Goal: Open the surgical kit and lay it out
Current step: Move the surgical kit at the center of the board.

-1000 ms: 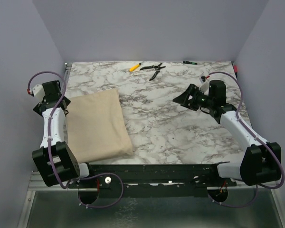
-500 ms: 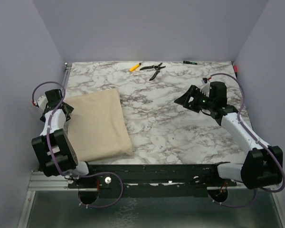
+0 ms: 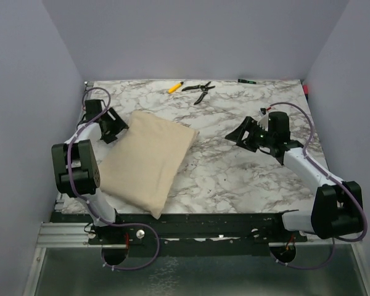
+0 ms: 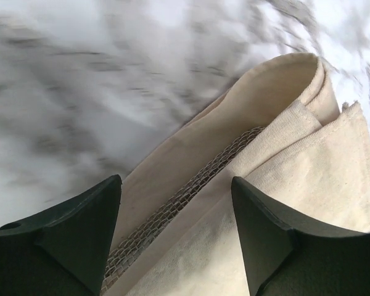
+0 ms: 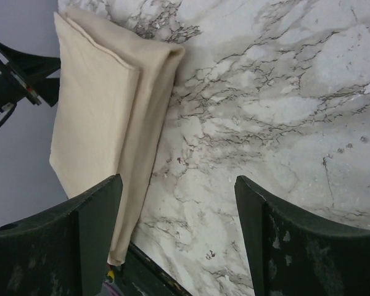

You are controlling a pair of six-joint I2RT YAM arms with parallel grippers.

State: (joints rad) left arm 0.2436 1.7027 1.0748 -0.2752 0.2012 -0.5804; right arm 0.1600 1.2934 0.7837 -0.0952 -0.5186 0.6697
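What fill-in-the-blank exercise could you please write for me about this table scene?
1. The folded beige cloth wrap lies on the side of the ____ arm.
2. The left gripper and the right gripper both have their jaws ____.
3. At the far edge of the table, beside the black-handled pliers, lies a ____ pen.
Missing words: left; open; yellow.
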